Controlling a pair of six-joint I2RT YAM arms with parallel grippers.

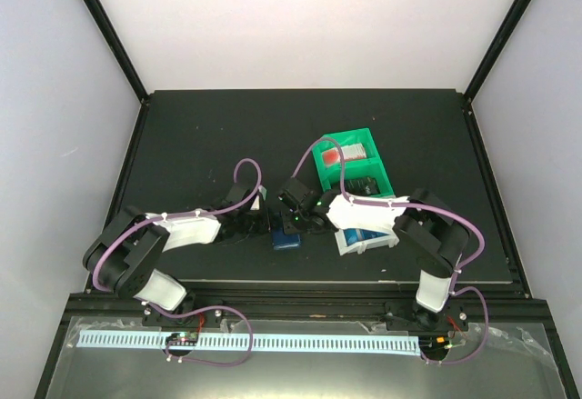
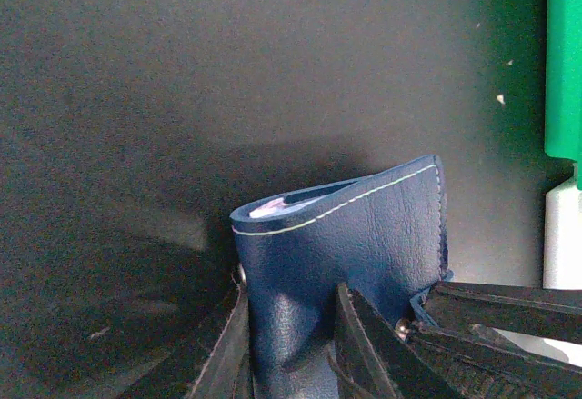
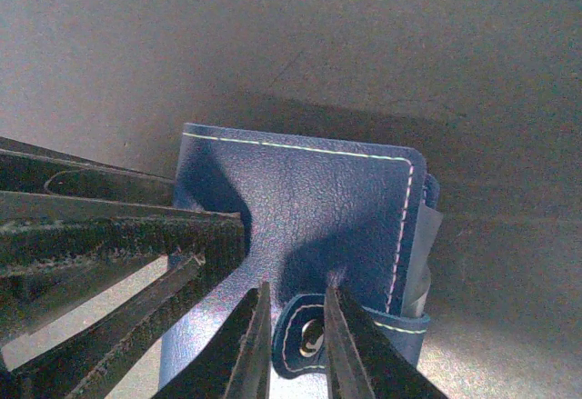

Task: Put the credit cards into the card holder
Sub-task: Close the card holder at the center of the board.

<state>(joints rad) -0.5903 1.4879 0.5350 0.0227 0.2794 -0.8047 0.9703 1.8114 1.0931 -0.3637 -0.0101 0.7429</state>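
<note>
The navy card holder (image 1: 286,240) lies folded between both grippers at the table's front middle. In the left wrist view the card holder (image 2: 364,226) is pinched at its near side by my left gripper (image 2: 291,354), and a pale card edge (image 2: 273,206) shows inside its fold. In the right wrist view my right gripper (image 3: 296,344) is shut on the snap tab (image 3: 309,340) of the card holder (image 3: 309,199). A thin grey card edge (image 3: 423,244) sticks out at its right side. In the top view the left gripper (image 1: 264,226) and the right gripper (image 1: 296,222) almost touch.
A green compartment bin (image 1: 382,158) stands behind the right arm and shows in the left wrist view (image 2: 564,54). A white bin (image 1: 364,246) with something blue in it sits under the right arm. Black frame rails edge the table.
</note>
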